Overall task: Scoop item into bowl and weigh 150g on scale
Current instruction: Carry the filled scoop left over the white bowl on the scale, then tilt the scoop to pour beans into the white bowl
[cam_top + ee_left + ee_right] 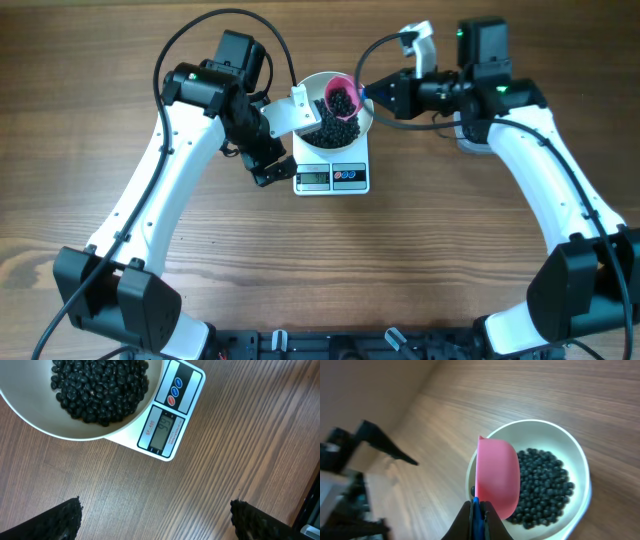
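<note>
The right jaws pinch the pink scoop [496,472] tight over the white bowl [576,447] on the scale [172,430], black beans [542,482] heaped inside. The left jaws hang wide open above the table [225,485]. Tip slowly, a few beans at a time, watching the number
</note>
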